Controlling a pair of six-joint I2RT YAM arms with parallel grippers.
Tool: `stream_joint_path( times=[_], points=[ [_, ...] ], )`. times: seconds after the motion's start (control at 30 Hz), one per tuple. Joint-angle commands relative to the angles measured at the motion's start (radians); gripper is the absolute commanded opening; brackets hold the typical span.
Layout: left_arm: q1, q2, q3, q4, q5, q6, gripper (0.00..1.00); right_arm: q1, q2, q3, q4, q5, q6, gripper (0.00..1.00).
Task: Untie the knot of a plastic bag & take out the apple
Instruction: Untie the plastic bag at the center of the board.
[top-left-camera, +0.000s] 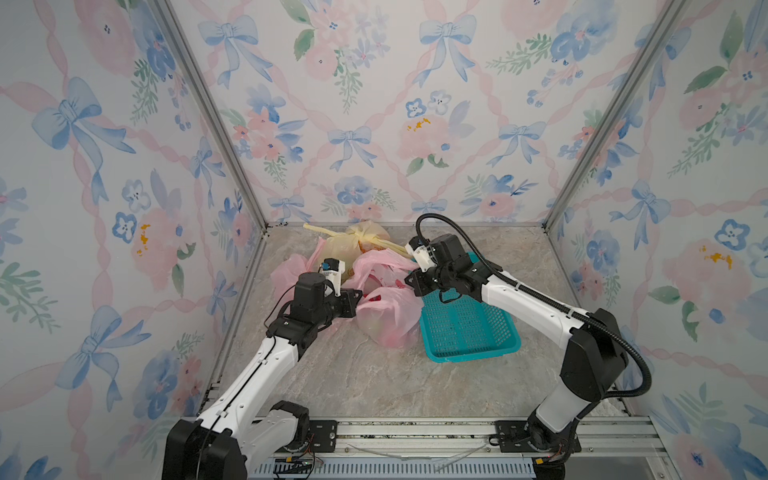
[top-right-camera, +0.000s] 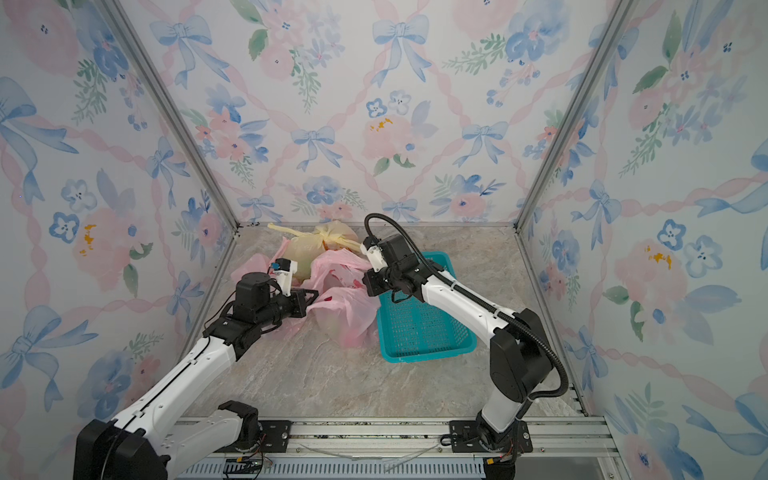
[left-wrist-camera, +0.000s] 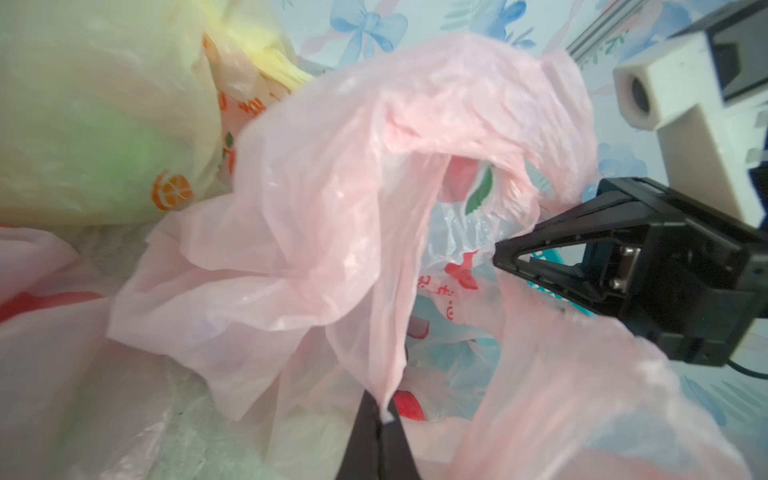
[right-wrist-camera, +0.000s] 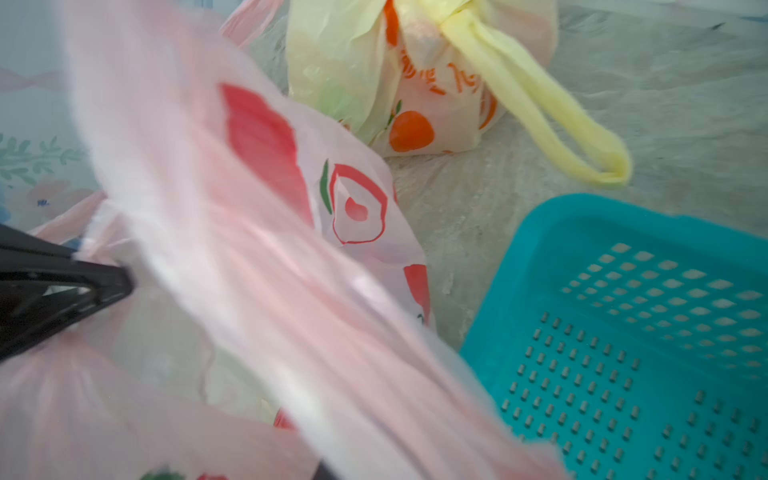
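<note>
left gripper (left-wrist-camera: 381, 417) is clamped tight on a fold of the pink plastic bag (left-wrist-camera: 316, 216). right gripper (left-wrist-camera: 498, 254) is closed on the bag's other edge. bag lies on the marble tabletop (top-left-camera: 374, 382), just beside the teal basket (top-left-camera: 469, 332) and near a knotted yellow bag (top-left-camera: 353, 245). apple can't be made out.

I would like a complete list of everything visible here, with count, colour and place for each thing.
yellow bag: one, pale yellow with orange prints, knotted, at the table's back.
pink bags: at least two, overlapping, pink with red prints, mid-table.
basket: one, teal, beside the pink bags, on the right arm's side.
table: one, grey marble pattern.
walls: three, floral paper with blue bows.
left gripper: one, black, shut on pink bag film.
right gripper: one, black, shut on pink bag film.
</note>
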Motion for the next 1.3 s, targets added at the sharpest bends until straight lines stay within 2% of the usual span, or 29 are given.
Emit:
stream_joint_path(
  times=[0.0,0.1,0.2,0.3,0.47,0.63,0.8,0.83,0.9,0.93,1.07,1.17,1.27],
  points=[
    [0.023,-0.099,-0.028,-0.126,-0.062,0.024,0.0,-0.065,-0.064,-0.028,0.077,-0.02,0.025,0.0],
    [0.025,-0.148,-0.086,-0.137,-0.075,-0.009,0.0,-0.121,-0.052,-0.036,0.153,-0.084,0.059,0.0],
    [0.025,-0.168,-0.138,-0.138,-0.077,-0.037,0.0,-0.195,-0.021,-0.048,0.279,-0.208,0.146,0.0],
    [0.025,-0.194,-0.181,-0.139,-0.083,-0.057,0.0,-0.256,0.055,-0.046,0.394,-0.314,0.227,0.0],
    [0.026,-0.214,-0.235,-0.144,-0.097,-0.077,0.0,-0.301,0.188,0.025,0.481,-0.416,0.312,0.0],
    [0.023,-0.19,-0.247,-0.142,-0.102,-0.082,0.0,-0.3,0.322,0.134,0.449,-0.474,0.325,0.0],
    [0.019,-0.152,-0.25,-0.141,-0.099,-0.081,0.0,-0.293,0.331,0.192,0.303,-0.464,0.23,0.0],
    [0.016,-0.15,-0.248,-0.141,-0.096,-0.082,0.0,-0.292,0.306,0.186,0.28,-0.46,0.211,0.04],
    [0.012,-0.157,-0.238,-0.141,-0.095,-0.081,0.0,-0.286,0.24,0.163,0.239,-0.429,0.168,0.31],
    [0.01,-0.163,-0.231,-0.141,-0.095,-0.081,0.0,-0.278,0.198,0.148,0.216,-0.402,0.142,0.38],
    [0.006,-0.176,-0.198,-0.141,-0.086,-0.079,0.0,-0.213,0.065,0.129,0.087,-0.261,0.026,0.51],
    [-0.002,-0.173,-0.176,-0.142,-0.079,-0.082,0.0,-0.09,0.012,0.166,-0.048,-0.077,-0.074,0.53],
    [-0.008,-0.171,-0.164,-0.143,-0.075,-0.084,0.07,0.022,0.01,0.227,-0.156,0.137,-0.117,0.57]
  ],
)
